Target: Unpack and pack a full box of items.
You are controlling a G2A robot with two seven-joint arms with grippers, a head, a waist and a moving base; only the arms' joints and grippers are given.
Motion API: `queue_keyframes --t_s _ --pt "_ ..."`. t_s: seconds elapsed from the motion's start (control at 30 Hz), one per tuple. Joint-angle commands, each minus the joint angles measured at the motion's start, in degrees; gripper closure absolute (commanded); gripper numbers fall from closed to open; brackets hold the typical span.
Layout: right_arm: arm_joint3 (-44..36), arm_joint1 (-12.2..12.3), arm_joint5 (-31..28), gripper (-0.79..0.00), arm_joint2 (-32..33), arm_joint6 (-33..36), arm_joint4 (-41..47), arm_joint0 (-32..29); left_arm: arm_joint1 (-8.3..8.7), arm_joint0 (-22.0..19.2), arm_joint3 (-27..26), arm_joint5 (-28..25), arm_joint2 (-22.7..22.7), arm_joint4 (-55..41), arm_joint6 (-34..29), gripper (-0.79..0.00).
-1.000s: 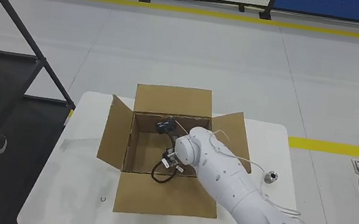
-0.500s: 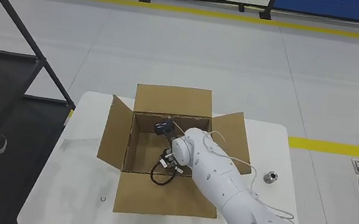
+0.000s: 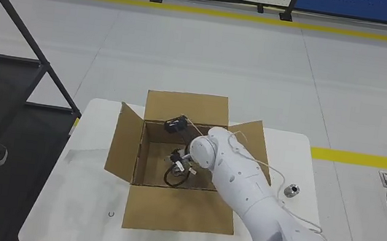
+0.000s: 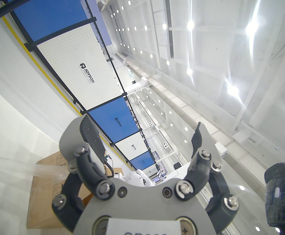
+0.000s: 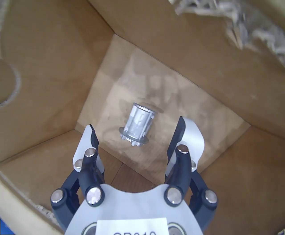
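The silver metal cylindrical part (image 5: pixel 138 125), which has a toothed flange at one end, rests on the floor of the open brown cardboard box (image 5: pixel 155 44), near the middle of that floor. Whether it stands on the flange or lies tilted cannot be told.

The right gripper (image 5: pixel 135 124) hangs inside the box above the part. Its fingers are spread wide, wider than the part, and hold nothing. They do not touch the part or the box walls.

The right wrist view gives the box interior: floor, four walls and the part. In the top view the white right arm (image 3: pixel 243 193) crosses the box (image 3: pixel 186 108) from its near right side and covers that portion of the floor. The top view adds the surroundings: the box stands on a white table (image 3: pixel 87 202) with all four flaps folded outward, and a small grey metal cylinder (image 3: pixel 291 190) sits on the table to the right of the box, apart from it.

The left gripper (image 4: pixel 142 124) points up toward the ceiling, fingers wide apart and empty.

Compared with 1.0 s earlier, the right arm's wrist has shifted toward the back wall of the box. The small grey metal cylinder is unchanged in position.
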Motion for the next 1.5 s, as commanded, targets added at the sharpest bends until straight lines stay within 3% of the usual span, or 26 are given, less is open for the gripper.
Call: queue_keyframes --t_s 0.0,0.27,0.53,0.73,0.87,1.0,1.17,1.47 --pt "-0.21 0.61 -3.84 -0.628 0.70 -0.53 0.31 0.02 0.00 0.00 0.00 0.00 0.00 0.00 0.00 -0.785" --pt "-4.77 3.80 -16.61 -0.680 3.16 -4.49 -0.48 -0.56 0.00 0.00 0.00 0.00 0.00 0.00 0.00 -0.785" --pt "-17.68 10.14 -24.38 -0.720 7.92 -9.18 -4.65 -4.26 0.00 0.00 0.00 0.00 0.00 0.00 0.00 -0.785" --pt "-36.19 17.42 -25.50 -0.742 16.53 -8.07 -9.45 -12.91 0.00 0.00 0.00 0.00 0.00 0.00 0.00 -0.785" --pt "-57.28 23.27 -23.84 -0.757 27.39 -3.85 -13.54 -25.76 0.00 0.00 0.00 0.00 0.00 0.00 0.00 -0.785" --pt "-74.67 26.92 -22.52 -0.785 37.32 -0.48 -16.14 -38.46 0.00 0.00 0.00 0.00 0.00 0.00 0.00 -0.785" --pt "-87.57 29.42 -21.71 -0.785 46.99 0.07 -17.95 -50.71 0.00 0.00 0.00 0.00 0.00 0.00 0.00 -0.785" --pt "-87.26 29.40 -21.44 -0.785 46.77 -0.35 -17.66 -50.86 0.00 0.00 0.00 0.00 0.00 0.00 0.00 -0.785"
